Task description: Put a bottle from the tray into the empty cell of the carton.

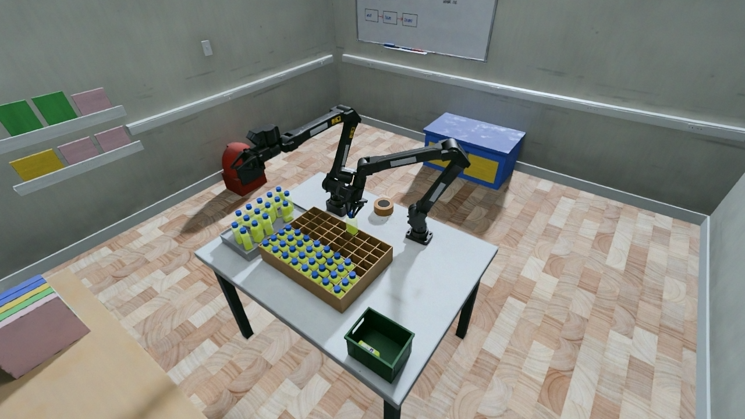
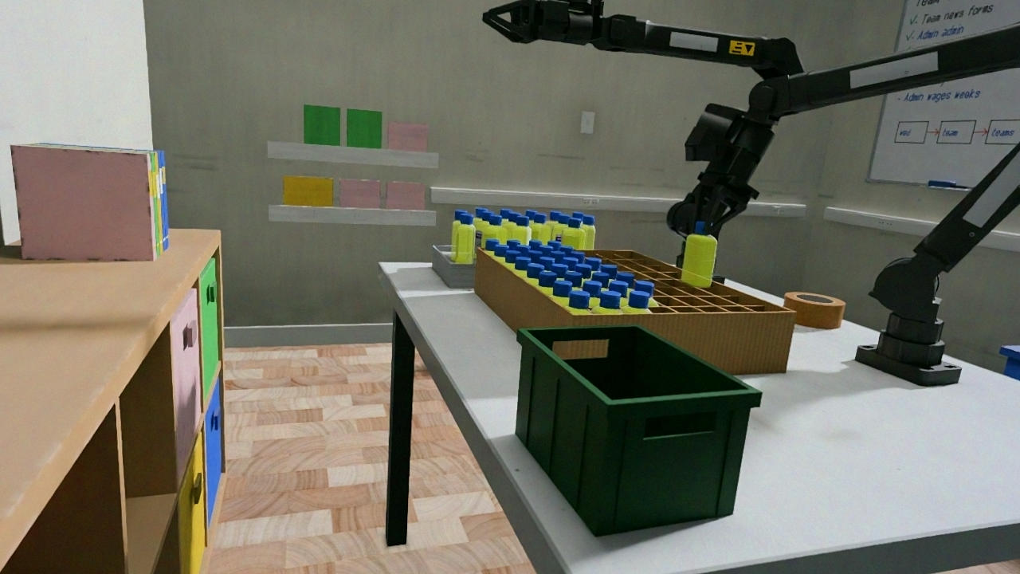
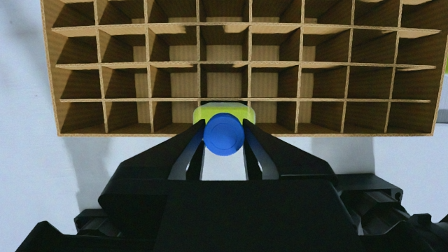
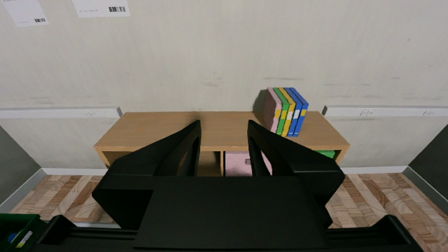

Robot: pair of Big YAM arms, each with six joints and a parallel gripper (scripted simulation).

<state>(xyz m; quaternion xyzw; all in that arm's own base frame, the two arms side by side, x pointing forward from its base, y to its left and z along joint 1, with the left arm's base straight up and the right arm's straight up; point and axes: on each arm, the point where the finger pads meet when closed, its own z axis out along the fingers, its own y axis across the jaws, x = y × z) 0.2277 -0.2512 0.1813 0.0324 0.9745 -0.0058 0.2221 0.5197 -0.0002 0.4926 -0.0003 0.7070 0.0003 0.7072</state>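
Note:
My left gripper (image 1: pixel 352 212) (image 2: pixel 700 226) (image 3: pixel 223 126) is shut on the cap of a yellow-green bottle (image 1: pixel 352 225) (image 2: pixel 699 260) with a blue cap. The bottle hangs upright above the carton (image 1: pixel 299 278) (image 2: pixel 748 342) (image 3: pixel 122 135), over the empty row nearest the arm bases. Bottles fill the carton's far side from the arms; the innermost filled row has an empty end cell (image 1: pixel 360 269) towards the green crate. The grey tray (image 1: pixel 237 249) (image 2: pixel 453 274) holds many bottles. My right gripper (image 1: pixel 236 167) (image 2: pixel 489 20) (image 4: pixel 224 126) is open and empty, high in the air.
A green crate (image 1: pixel 387 364) (image 2: pixel 663 471) with a bottle lying inside stands at the table corner. A tape roll (image 1: pixel 383 207) (image 2: pixel 814 311) lies between the arm bases. The carton's other rows, on the arms' side, are empty with thin dividers.

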